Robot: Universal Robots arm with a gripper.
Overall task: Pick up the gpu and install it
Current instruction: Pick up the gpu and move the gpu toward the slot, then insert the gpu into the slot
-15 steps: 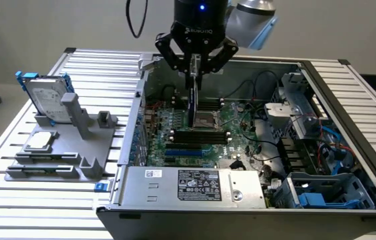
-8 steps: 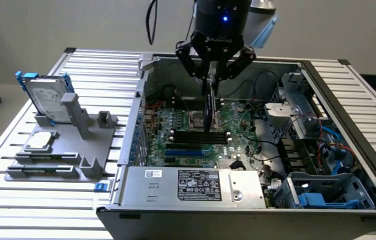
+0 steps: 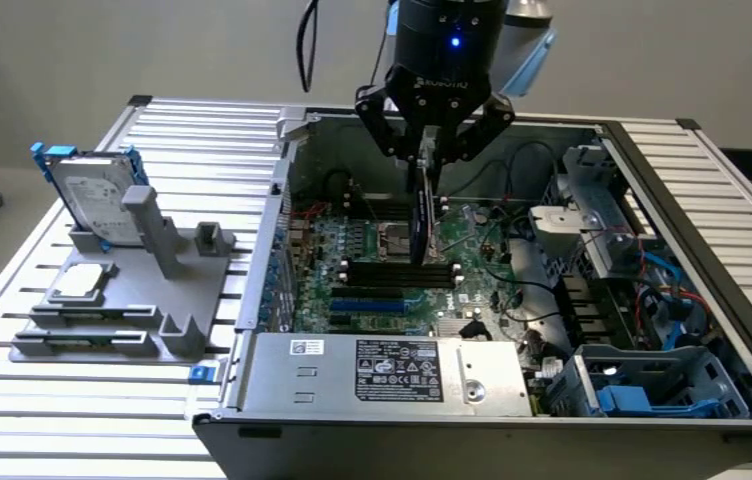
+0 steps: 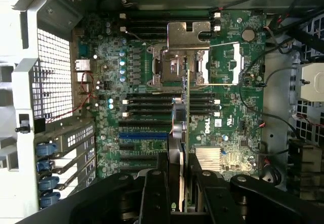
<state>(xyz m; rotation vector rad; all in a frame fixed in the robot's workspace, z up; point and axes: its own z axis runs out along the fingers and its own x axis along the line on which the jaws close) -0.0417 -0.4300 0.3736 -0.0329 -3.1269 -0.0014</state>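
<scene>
My gripper (image 3: 427, 158) hangs inside the open computer case (image 3: 643, 180), shut on the gpu (image 3: 422, 215). The card is held upright and edge-on, its lower edge just above the green motherboard (image 3: 349, 255) near the black slots. In the wrist view the gpu (image 4: 181, 128) runs as a thin strip between my black fingers (image 4: 156, 183), with its green board on one face and a dark cooler on the other. It hovers over the rows of slots below the CPU socket (image 4: 179, 64). A blue expansion slot (image 4: 143, 135) lies just beside the card's line.
A grey fixture (image 3: 149, 300) on the slatted table at the exterior view's left holds a silver hard drive with a blue caddy (image 3: 89, 195) and a small CPU chip (image 3: 83, 283). The power supply (image 3: 390, 370), cables and a blue drive cage (image 3: 643, 385) crowd the case.
</scene>
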